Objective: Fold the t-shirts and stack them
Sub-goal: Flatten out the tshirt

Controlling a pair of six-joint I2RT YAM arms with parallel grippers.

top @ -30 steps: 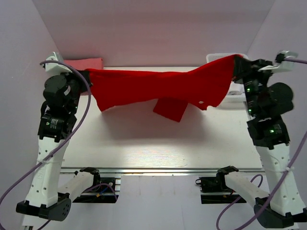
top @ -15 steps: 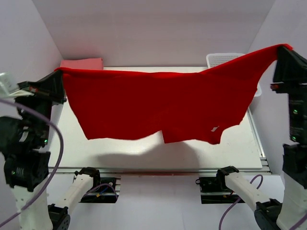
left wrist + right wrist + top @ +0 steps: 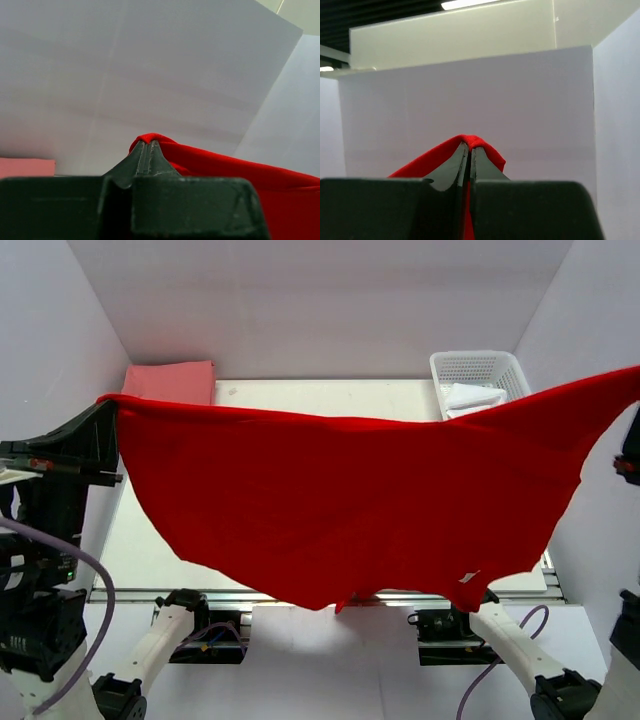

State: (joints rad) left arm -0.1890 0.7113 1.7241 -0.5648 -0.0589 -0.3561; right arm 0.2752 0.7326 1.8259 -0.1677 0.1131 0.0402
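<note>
Red t-shirt [image 3: 340, 500] is off the table, stretched wide in the air between the two arms and hanging as a broad sheet across most of the top view. Top edge sags slightly in the middle; lower hem droops to a point near the arm bases at the bottom. Small white neck label [image 3: 466, 577] shows near the lower right of the cloth. Left gripper [image 3: 148, 145] has its jaws clamped together on the shirt's upper left corner: its wrist view shows a fold of red cloth pinched over the tips, with the rest of the shirt trailing off to the right. Right gripper [image 3: 469, 147] is the same deal on the upper right corner, jaws pressed together with red cloth wrapped over the tips and running down-left. In the top view the left gripper sits high at the left edge; the right one is mostly cut off at the right edge of frame, with the shirt corner running out to it. Below and behind the shirt: white table [image 3: 330, 395], a folded pink t-shirt [image 3: 170, 380] lying flat at its far left corner, and a white basket [image 3: 480, 365] at the far right corner with something white [image 3: 475, 397] inside, can't tell what. Shirt hides the middle and near part of the table.
</note>
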